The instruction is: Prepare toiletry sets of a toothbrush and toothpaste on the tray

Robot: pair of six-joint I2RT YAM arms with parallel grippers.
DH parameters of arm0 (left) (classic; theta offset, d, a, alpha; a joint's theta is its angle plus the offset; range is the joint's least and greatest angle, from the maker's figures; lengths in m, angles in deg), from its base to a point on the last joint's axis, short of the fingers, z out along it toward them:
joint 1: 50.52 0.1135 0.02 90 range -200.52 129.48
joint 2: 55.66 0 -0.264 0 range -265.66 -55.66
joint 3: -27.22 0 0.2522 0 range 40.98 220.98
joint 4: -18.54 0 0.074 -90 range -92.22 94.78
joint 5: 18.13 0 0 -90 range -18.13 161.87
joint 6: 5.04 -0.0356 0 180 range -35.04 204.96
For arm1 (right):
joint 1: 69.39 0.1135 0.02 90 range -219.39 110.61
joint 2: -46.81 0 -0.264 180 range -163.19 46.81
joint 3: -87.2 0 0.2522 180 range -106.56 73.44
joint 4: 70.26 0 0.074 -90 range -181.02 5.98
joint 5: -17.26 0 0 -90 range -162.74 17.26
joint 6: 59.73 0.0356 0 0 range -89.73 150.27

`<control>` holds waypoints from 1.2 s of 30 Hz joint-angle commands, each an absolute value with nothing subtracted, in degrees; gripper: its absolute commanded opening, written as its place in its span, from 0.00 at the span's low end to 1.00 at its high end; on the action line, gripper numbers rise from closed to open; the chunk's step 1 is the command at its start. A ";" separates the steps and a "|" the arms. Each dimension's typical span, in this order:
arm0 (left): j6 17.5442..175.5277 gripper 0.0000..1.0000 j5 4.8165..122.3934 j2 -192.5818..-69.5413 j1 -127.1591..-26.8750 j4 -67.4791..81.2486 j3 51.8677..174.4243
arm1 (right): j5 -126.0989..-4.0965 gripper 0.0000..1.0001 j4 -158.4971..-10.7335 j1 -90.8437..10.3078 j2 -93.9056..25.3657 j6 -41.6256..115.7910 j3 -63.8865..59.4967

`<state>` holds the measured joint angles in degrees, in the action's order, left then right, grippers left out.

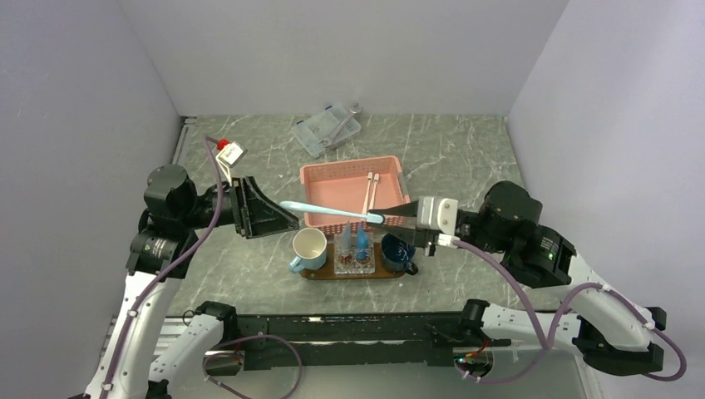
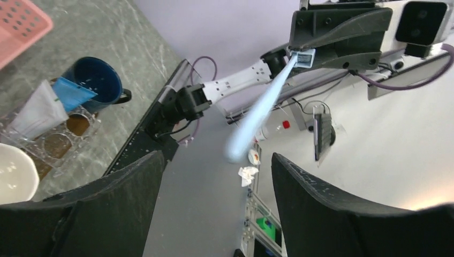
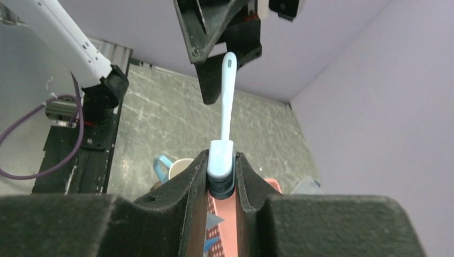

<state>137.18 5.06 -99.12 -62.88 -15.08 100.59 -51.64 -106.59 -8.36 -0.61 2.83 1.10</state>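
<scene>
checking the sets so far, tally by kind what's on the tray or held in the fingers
mugs: 2
toothpaste tubes: 2
clear holder: 1
toothbrush: 1, in the right fingers
total: 6

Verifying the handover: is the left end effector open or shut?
Open. The left end effector has its fingers wide apart, with the light-blue toothbrush between them, untouched. The right end effector grips its other end.

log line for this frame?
left gripper: open at handle end | right gripper: shut on toothbrush head | toothbrush: level, not on tray
</scene>
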 commanded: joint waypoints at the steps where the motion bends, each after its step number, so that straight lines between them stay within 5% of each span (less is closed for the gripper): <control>1: 125.10 0.79 9.75 -99.45 -62.00 -25.50 104.78 | -58.69 0.00 -115.06 -8.33 -3.48 4.73 -3.97; 14: 104.82 0.81 28.94 -98.71 -61.64 -45.71 110.78 | -68.59 0.00 -130.86 -8.34 -10.44 12.55 -13.18; 26: 100.07 0.81 34.60 -96.71 -61.66 -47.65 105.23 | -67.86 0.00 -150.79 -8.39 -22.31 27.17 -30.16; 36: 99.00 0.80 35.83 -95.89 -61.65 -46.33 100.56 | -67.47 0.00 -158.12 -8.40 -24.81 36.97 -31.89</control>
